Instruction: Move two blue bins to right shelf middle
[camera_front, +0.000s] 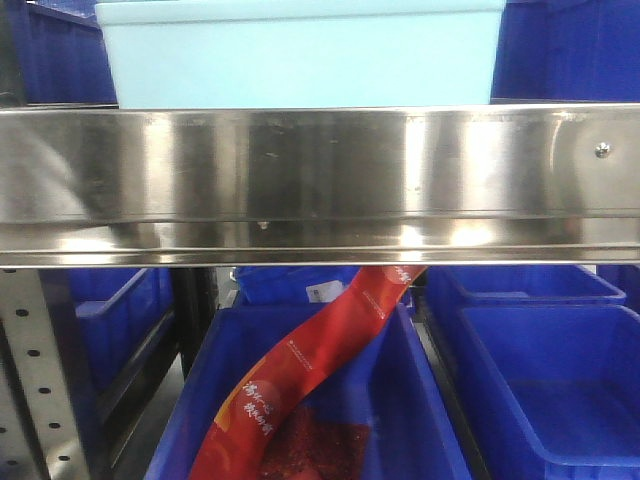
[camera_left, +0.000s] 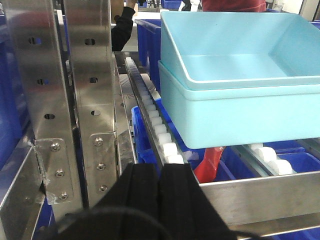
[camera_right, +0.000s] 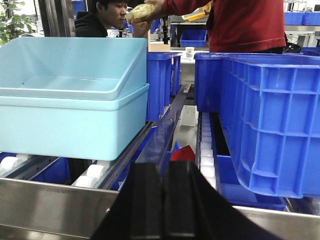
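The two blue bins (camera_left: 235, 112) sit nested, one inside the other, on the roller tracks (camera_left: 155, 125) of the right shelf middle (camera_front: 320, 180), just behind its shiny front rail. The inner one tilts, its far end raised. Their long side seems to run along the rail, though every view crops them. Both the left gripper (camera_left: 159, 185) and right gripper (camera_right: 162, 195) have their fingers pressed together, holding nothing, near the rail.

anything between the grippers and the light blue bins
Nothing visible. The nested bins sit on the shelf rollers past the front rail, with open space ahead of the left gripper and right gripper.
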